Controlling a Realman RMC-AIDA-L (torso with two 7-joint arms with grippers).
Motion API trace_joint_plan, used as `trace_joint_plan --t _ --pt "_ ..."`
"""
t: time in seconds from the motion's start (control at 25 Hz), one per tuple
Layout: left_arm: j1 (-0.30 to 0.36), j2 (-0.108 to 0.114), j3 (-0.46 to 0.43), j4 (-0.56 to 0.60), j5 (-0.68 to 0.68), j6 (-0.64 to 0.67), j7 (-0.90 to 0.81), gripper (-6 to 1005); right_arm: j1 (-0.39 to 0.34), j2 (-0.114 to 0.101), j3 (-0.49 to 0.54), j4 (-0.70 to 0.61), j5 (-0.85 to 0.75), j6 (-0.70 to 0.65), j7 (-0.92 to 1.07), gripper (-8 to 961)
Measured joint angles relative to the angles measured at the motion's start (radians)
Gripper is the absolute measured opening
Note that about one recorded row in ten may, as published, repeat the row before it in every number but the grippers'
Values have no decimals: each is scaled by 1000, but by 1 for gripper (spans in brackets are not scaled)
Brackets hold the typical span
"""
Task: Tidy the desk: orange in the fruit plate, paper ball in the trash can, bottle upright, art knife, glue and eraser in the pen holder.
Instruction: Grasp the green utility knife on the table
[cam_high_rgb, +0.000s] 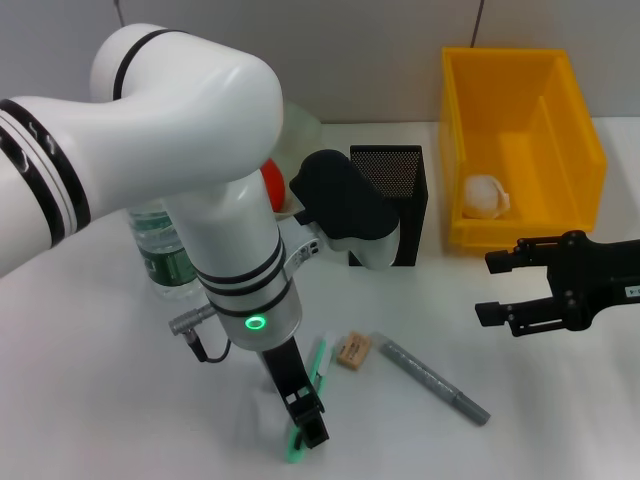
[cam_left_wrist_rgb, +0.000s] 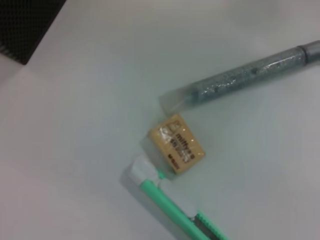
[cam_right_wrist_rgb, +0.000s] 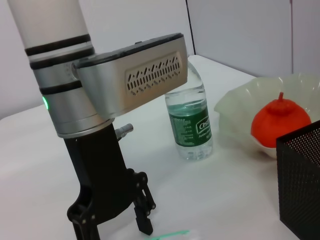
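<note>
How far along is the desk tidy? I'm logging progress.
Done: orange in fruit plate, paper ball in yellow bin, bottle upright. In hand: left gripper open over green art knife. Left: eraser, glue; pen holder.

Orange (cam_high_rgb: 270, 187) sits in the pale fruit plate (cam_right_wrist_rgb: 240, 107) at eleven o'clock, bottle (cam_high_rgb: 162, 252) upright at nine, paper ball (cam_high_rgb: 484, 196) in the yellow trash can (cam_high_rgb: 560, 100) at one, while green art knife (cam_high_rgb: 318, 368), tan eraser (cam_high_rgb: 353, 350) and grey glue (cam_high_rgb: 432, 379) lie flat at six, below the black mesh pen holder (cam_high_rgb: 390, 190).
</note>
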Motion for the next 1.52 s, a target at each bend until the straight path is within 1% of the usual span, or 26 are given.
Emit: trace_joint_plan --t 0.24,1.08,1.36,1.52 --pt "1 0 0 0 -16 0 10 748 0 0 0 0 0 1 -1 789" --pt "-1 0 1 0 -12 0 12 736 0 -1 0 -1 0 2 -8 788" --pt "-3 0 2 0 -9 -1 16 555 4 -3 0 -1 0 2 -10 788" --pt "-5 0 3 -7 -14 -1 23 529 4 -3 -1 0 0 2 -10 789"
